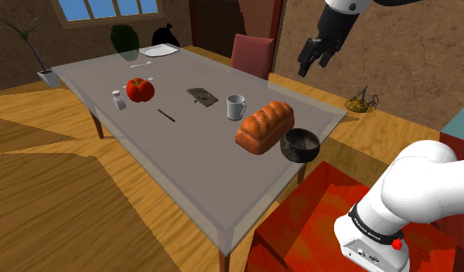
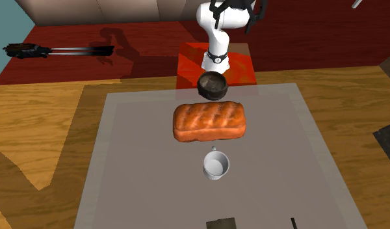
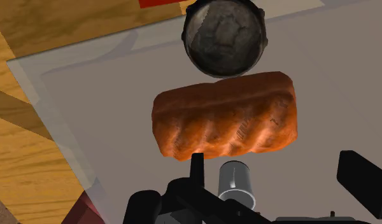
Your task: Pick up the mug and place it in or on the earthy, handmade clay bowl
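Fingers point(image 3: 361, 181): standing wide apart, clasping nothing. The gripper point(image 1: 309, 58) hangs high above the table's far side in the shoulder view, well clear of everything on it.

Mug point(image 3: 237, 181): pale, upright, resting on the table. In the wrist view it appears between the fingers but far beneath them, untouched. In the second exterior view its handle points toward the loaf point(image 2: 208, 121).

Loaf: brown, lying on its base between mug and bowl, near the mug but apart from it.

Bowl point(image 1: 300, 144): dark, rough-surfaced, upright, with nothing inside it. It sits at the table edge nearest the red stand point(image 1: 315, 224), just beside the loaf. Contact between the two cannot be told.

Table point(image 1: 184, 170): grey top, on a wooden floor.

Other items, shoulder view: a dark flat object point(image 1: 202, 96) left of the mug; a knife point(image 1: 167, 115); a red pepper point(image 1: 140, 90) with a small shaker point(image 1: 117, 99) just beside it; a white plate point(image 1: 158, 51) at the far end; a red chair point(image 1: 252, 54) behind the table.
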{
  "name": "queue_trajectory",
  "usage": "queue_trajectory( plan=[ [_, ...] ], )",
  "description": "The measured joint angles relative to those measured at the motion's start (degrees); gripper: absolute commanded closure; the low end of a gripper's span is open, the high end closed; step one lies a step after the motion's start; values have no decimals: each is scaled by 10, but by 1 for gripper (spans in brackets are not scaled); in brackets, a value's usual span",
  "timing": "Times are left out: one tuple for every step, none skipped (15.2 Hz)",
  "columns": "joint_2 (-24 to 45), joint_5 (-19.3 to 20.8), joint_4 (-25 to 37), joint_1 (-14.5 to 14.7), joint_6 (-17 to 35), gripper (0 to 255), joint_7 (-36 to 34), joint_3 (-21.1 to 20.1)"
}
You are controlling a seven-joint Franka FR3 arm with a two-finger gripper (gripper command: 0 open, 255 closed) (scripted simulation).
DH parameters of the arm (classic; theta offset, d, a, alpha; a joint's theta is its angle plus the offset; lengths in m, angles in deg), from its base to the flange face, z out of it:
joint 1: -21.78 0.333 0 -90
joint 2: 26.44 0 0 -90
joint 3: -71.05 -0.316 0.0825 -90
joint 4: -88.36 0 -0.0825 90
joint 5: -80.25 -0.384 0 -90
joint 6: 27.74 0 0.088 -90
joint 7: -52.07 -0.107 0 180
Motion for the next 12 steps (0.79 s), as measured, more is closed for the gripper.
queue_trajectory(
  plan=[
    [0,0,0,0,0,0,0,0],
    [9,-1,0,0,8,0,-1,1],
    [21,-2,-2,0,21,0,-2,2],
    [36,-1,-5,-2,36,0,1,7],
    [51,-1,-1,-3,46,0,3,11],
    [69,-3,5,-4,57,0,3,14],
    [88,-2,4,-5,75,0,6,20],
    [108,-4,4,-5,93,0,6,22],
    [133,-5,15,-6,106,0,7,25],
    [148,-7,16,-7,118,0,10,29],
    [165,-8,22,-7,128,0,12,33],
    [187,-10,28,-8,143,0,15,38]
  ],
)
